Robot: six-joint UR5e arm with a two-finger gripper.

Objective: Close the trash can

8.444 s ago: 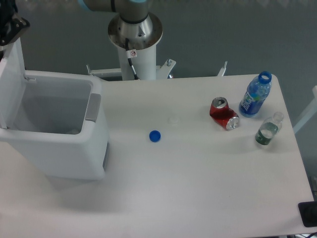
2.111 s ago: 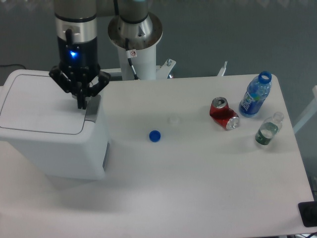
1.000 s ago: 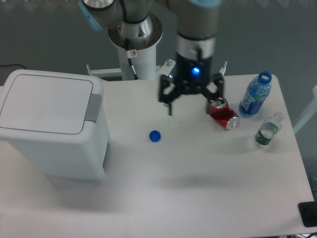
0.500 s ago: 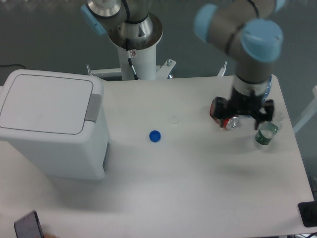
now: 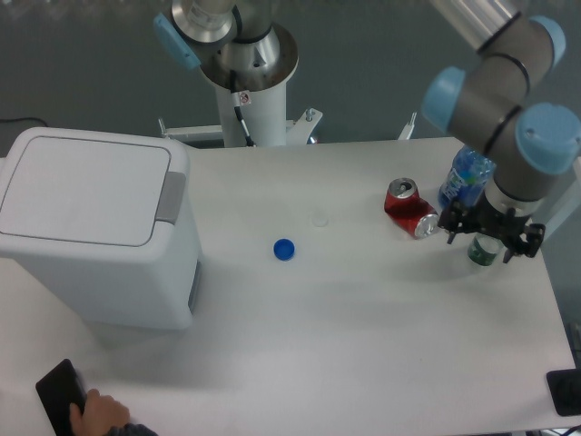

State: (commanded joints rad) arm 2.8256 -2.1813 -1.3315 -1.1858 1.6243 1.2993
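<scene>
The trash can [image 5: 95,238] is a big boxy white bin at the table's left. Its flat white lid [image 5: 86,186] lies down flat on top, and the grey latch strip [image 5: 169,194] runs along the lid's right side. My gripper [image 5: 491,238] is far from it, at the right side of the table, pointing down over a small clear bottle [image 5: 485,252]. Its fingers [image 5: 450,230] are spread wide on either side of the bottle, with no grip on anything.
A crushed red soda can [image 5: 408,208] lies left of the gripper, and a blue bottle [image 5: 464,176] stands behind it. A blue cap [image 5: 284,248] and a clear cap [image 5: 318,219] lie mid-table. A hand with a dark phone [image 5: 77,406] shows at the bottom left.
The lid, upright at first, now lies flat on the trash can. The arm left the bin and swept right across the table to the small bottle. A hand with a phone came in.
</scene>
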